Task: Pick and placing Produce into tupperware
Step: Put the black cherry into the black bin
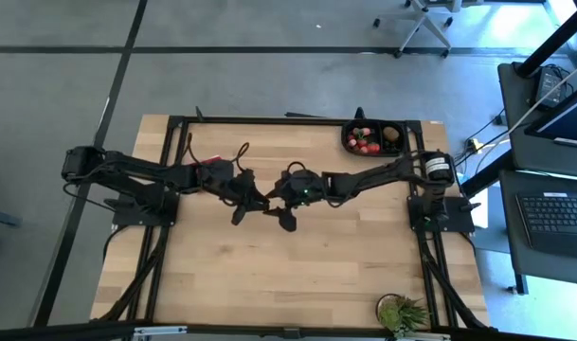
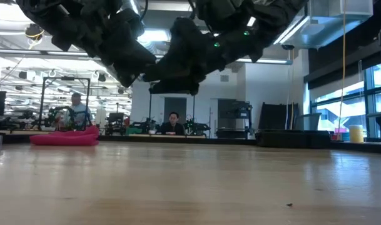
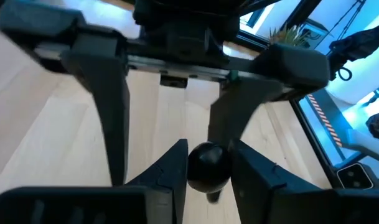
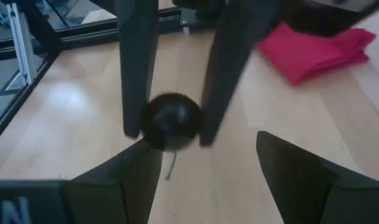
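My left gripper [image 3: 208,155] is shut on a small dark round piece of produce [image 3: 208,167] above the table's middle. In the right wrist view the piece [image 4: 172,122] shows a thin stem below it. My right gripper [image 4: 205,152] faces the left one [image 1: 260,202] and is open. Its fingers stand on either side of the piece and of the left fingertips, and I cannot tell whether they touch. The piece is hidden in the high view. The black tupperware [image 1: 347,140] sits at the far right and holds red pieces and a brown lump. My left gripper pinches the dark round piece by two opposite sides [image 3: 192,169] between its two fingers [image 4: 134,93], at their free ends. The fingers come roughly level from the table's left. The piece is lifted clear of the table.
A red cloth [image 1: 209,162] lies behind the left arm and also shows in the right wrist view [image 4: 313,50]. A spiky green plant [image 1: 402,313] stands at the near right corner. Bare wood lies below the grippers [image 2: 190,181]. People sit in the room beyond the table.
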